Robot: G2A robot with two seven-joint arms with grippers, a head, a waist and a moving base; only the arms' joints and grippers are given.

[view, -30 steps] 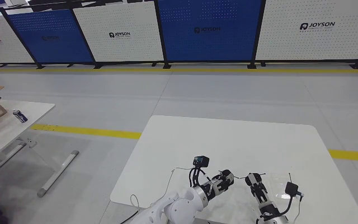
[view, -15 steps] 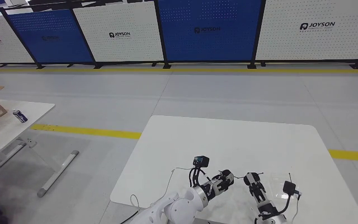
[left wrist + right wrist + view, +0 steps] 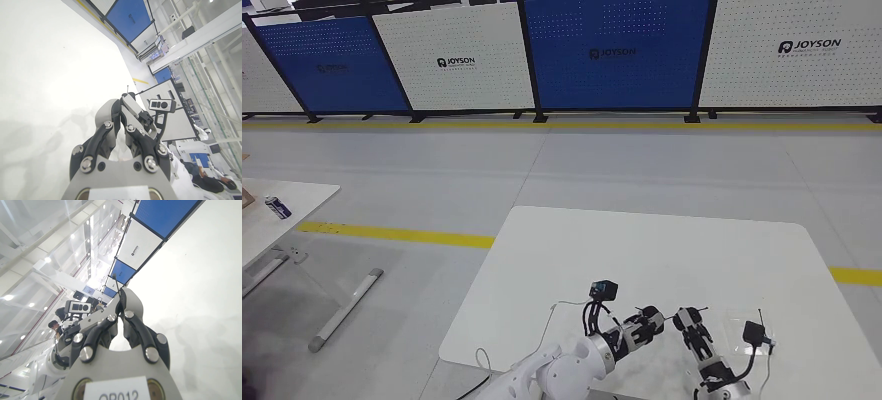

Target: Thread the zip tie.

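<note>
One zip tie [image 3: 117, 283] pinched in right gripper [image 3: 122, 293]

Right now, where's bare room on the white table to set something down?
The far half of the white table, toward the blue and white panels, is bare. Crowded: the near edge, where the left gripper and right gripper meet at the thin black zip tie.

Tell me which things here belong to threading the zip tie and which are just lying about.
Job: zip tie, pinched in the right gripper; left gripper; white table.
Lying about: can on the side table; blue and white panels.
</note>
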